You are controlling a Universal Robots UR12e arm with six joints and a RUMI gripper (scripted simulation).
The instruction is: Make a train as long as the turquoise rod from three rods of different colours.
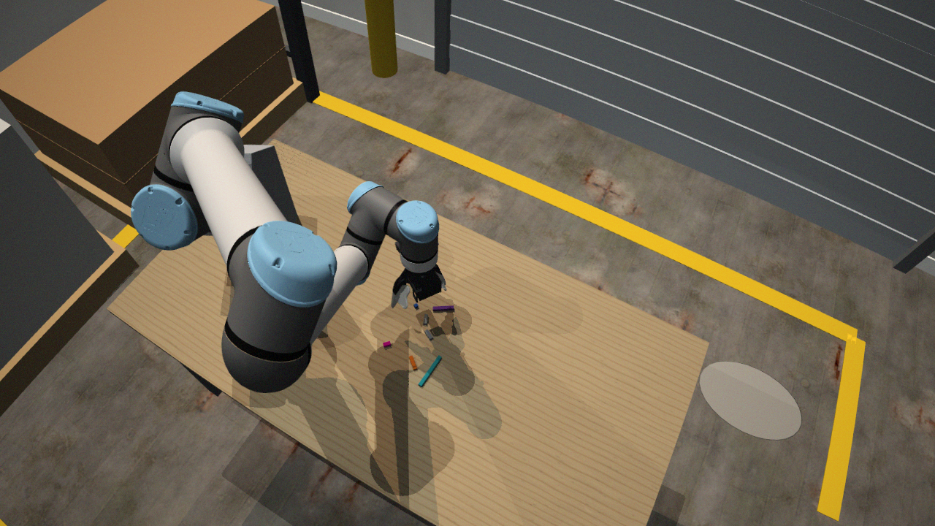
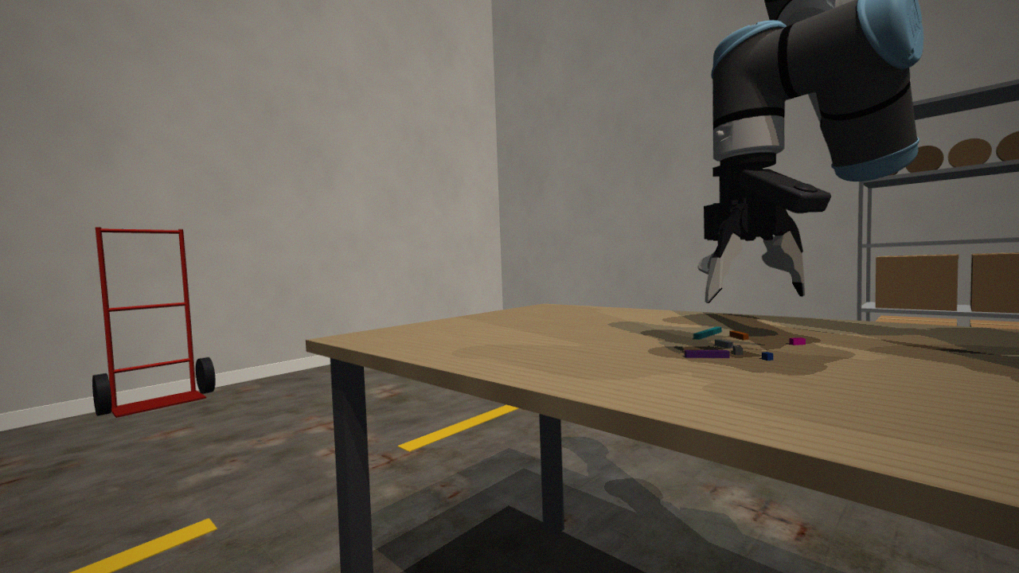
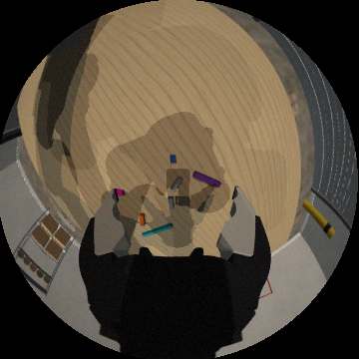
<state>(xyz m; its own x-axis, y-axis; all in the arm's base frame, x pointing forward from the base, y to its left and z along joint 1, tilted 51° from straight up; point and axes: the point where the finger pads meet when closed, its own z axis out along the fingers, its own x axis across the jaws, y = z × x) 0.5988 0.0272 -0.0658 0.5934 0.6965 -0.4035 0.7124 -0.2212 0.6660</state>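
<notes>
Several small rods lie flat and apart on the wooden table [image 1: 555, 392] [image 2: 498, 341] [image 3: 175, 75]. The turquoise rod [image 1: 429, 370] [image 2: 706, 333] [image 3: 157, 230] has a short orange rod [image 1: 412, 361] [image 2: 739, 334] [image 3: 142, 218] beside it. The magenta rod [image 1: 386, 344] [image 2: 797, 341] [image 3: 119, 191] lies off to one side. Two grey rods [image 1: 425, 319] [image 2: 724, 343] [image 3: 177, 182] lie close together in the middle. A purple rod [image 1: 443, 307] [image 2: 706, 352] [image 3: 206, 179] and a tiny blue rod [image 1: 416, 305] [image 2: 767, 355] [image 3: 173, 159] lie beyond them. My gripper [image 1: 410, 299] [image 2: 755, 288] [image 3: 175, 188] is open and empty, well above the grey rods.
Stacked cardboard boxes [image 1: 131, 71] stand behind the arm's base. A shelf rack [image 2: 940, 235] stands past the table's far side. A red hand truck [image 2: 146, 320] leans on the wall. A yellow post [image 1: 380, 36] stands off the table.
</notes>
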